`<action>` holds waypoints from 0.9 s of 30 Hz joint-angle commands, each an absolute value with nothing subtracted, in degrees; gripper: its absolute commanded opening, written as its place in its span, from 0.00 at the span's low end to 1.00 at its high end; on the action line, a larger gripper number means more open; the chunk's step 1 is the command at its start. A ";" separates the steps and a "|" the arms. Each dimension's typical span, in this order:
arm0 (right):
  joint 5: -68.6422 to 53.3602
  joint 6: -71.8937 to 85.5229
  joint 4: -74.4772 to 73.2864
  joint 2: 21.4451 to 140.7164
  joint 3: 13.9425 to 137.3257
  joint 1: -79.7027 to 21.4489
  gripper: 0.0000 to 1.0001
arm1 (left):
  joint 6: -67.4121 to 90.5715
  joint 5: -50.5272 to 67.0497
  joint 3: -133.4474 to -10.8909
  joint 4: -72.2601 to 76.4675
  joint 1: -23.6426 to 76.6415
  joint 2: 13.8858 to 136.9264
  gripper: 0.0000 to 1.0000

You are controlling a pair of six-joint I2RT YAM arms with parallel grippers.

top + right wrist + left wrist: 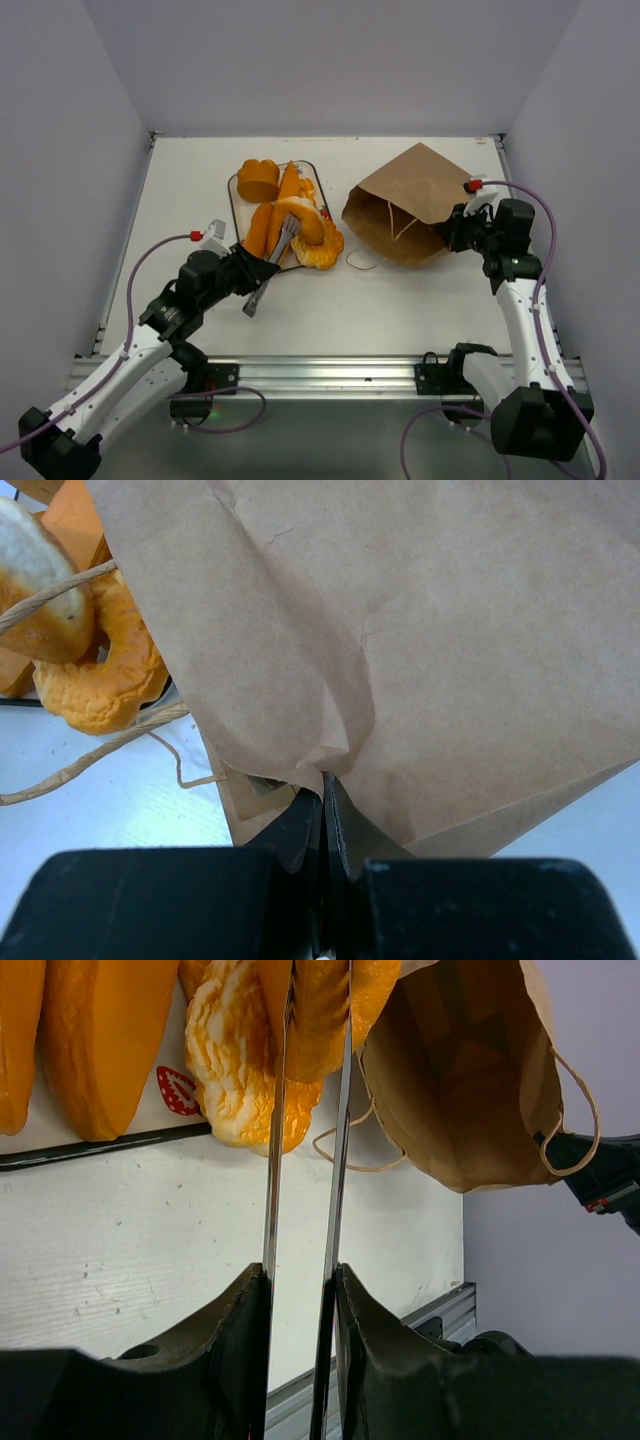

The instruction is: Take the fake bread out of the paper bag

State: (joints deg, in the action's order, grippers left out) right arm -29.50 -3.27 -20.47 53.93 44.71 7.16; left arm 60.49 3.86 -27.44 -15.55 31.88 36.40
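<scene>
The brown paper bag [415, 205] lies on its side at the right, its mouth open toward the tray; no bread shows inside it in the left wrist view [470, 1080]. My right gripper [450, 232] is shut on the bag's edge [400, 630]. My left gripper [262, 268] is shut on the silver tongs [273, 1160]. The tongs' arms straddle an orange bread [318, 1020] on the tray. Several fake breads lie there: a round bun [258, 180], a baguette [288, 185], a white-faced roll [300, 212] and a croissant [320, 252].
The white strawberry tray [233, 190] sits left of the bag with its dark rim toward me [100, 1147]. One of the bag's loop handles [362, 262] trails on the table between tray and bag; the other hangs across the bag's mouth. Grey walls close in the table on three sides.
</scene>
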 commanded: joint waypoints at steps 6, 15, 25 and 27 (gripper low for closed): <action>-29.79 -3.60 -19.60 53.00 44.65 7.38 0.00 | 61.87 2.29 -25.40 -19.51 31.20 34.37 0.25; -29.79 -3.60 -19.69 52.91 44.65 7.47 0.00 | 62.40 2.11 -24.87 -19.86 31.20 33.93 0.36; -29.88 -3.52 -19.78 52.82 44.56 7.47 0.00 | 63.37 1.76 -24.61 -21.97 31.11 32.26 0.46; -29.88 -3.52 -19.78 52.73 44.56 7.38 0.00 | 63.72 1.76 -24.70 -22.50 31.20 31.91 0.47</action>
